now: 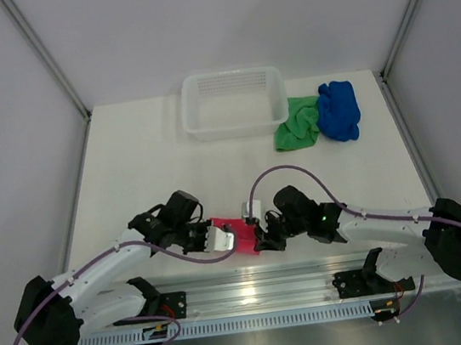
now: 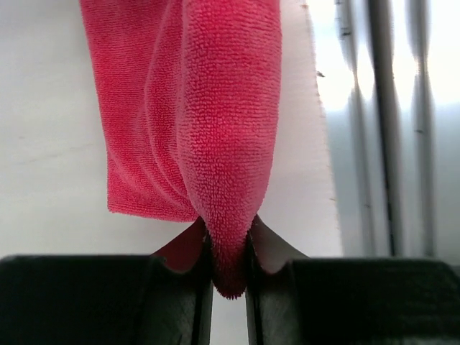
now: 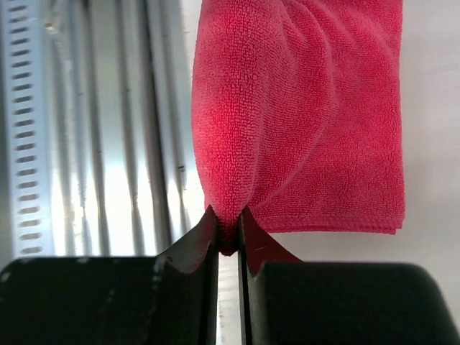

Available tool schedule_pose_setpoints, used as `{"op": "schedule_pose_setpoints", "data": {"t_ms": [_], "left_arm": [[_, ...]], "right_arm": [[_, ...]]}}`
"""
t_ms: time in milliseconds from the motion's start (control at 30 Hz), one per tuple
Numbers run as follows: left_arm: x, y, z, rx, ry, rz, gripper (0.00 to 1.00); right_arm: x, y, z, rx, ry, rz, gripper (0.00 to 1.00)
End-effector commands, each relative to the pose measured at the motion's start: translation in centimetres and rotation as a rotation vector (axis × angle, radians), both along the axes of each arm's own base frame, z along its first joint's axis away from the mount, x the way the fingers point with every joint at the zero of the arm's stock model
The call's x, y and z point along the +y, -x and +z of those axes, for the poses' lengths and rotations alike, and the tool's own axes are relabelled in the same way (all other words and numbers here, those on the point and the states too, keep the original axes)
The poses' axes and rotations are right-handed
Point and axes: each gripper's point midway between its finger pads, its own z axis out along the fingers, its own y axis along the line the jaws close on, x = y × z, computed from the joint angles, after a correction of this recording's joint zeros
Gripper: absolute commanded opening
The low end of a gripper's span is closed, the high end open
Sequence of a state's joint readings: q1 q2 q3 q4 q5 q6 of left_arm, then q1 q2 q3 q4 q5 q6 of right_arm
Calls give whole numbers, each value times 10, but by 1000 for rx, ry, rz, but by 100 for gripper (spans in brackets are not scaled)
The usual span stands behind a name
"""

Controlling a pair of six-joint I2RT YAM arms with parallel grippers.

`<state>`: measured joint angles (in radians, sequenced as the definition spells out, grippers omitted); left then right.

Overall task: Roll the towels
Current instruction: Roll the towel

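A bright pink towel lies folded near the table's front edge, between my two grippers. The left gripper is shut on a thick fold at its left end; in the left wrist view the pink towel bulges up from between the fingers, and the left gripper pinches it. The right gripper is shut on the opposite end, where the pink towel is nipped by the right gripper. A green towel and a blue towel lie crumpled together at the back right.
A white mesh basket stands at the back centre, just left of the green towel. The metal rail carrying the arm bases runs along the front edge, close in front of the pink towel.
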<state>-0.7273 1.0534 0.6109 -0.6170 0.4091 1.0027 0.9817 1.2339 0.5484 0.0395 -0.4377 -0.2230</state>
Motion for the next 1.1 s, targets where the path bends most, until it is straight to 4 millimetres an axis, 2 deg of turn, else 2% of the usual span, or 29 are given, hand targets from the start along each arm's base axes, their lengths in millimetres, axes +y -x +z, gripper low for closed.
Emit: {"op": "schedule_pose_setpoints", "data": {"t_ms": [0,100,167,233,267,300,333,367,400,433,500,533,633,733,1000,1067], "left_arm": [[9,42,6,199,-29,-41,21],[8,44,8,234,-30,-58,22],[4,41,9,283,-18,-49,21],[1,30,21,332,21,-11,18],[1,29,17,391,14,1,18],[-7,19,30,400,52,6,17],[-5,16,29,432,44,33,16],[-5,13,22,472,23,48,14],[-7,8,24,480,26,57,13],[-9,4,25,496,26,68,13],[-13,4,21,549,21,71,12],[-15,1,22,559,23,77,11],[-13,-2,14,609,9,105,10],[-13,-9,12,644,10,125,10],[-15,-12,16,643,33,110,10],[-15,-11,17,653,35,112,10]], "right_arm": [[4,23,19,135,-31,68,0],[5,19,22,214,-53,56,1],[2,5,20,227,-59,8,14],[1,-7,16,230,-49,-39,34],[-1,-12,15,226,-48,-56,37],[0,-22,21,201,-81,-74,41],[0,-26,25,192,-98,-80,48],[1,-30,30,183,-122,-77,49],[0,-34,32,186,-138,-79,51],[2,-32,35,201,-156,-63,58],[4,-33,37,201,-174,-54,62],[4,-32,37,216,-178,-59,72],[6,-33,33,248,-196,-69,76],[8,-42,28,245,-215,-112,78],[12,-50,8,263,-197,-140,78],[14,-48,8,263,-220,-138,77]]}}
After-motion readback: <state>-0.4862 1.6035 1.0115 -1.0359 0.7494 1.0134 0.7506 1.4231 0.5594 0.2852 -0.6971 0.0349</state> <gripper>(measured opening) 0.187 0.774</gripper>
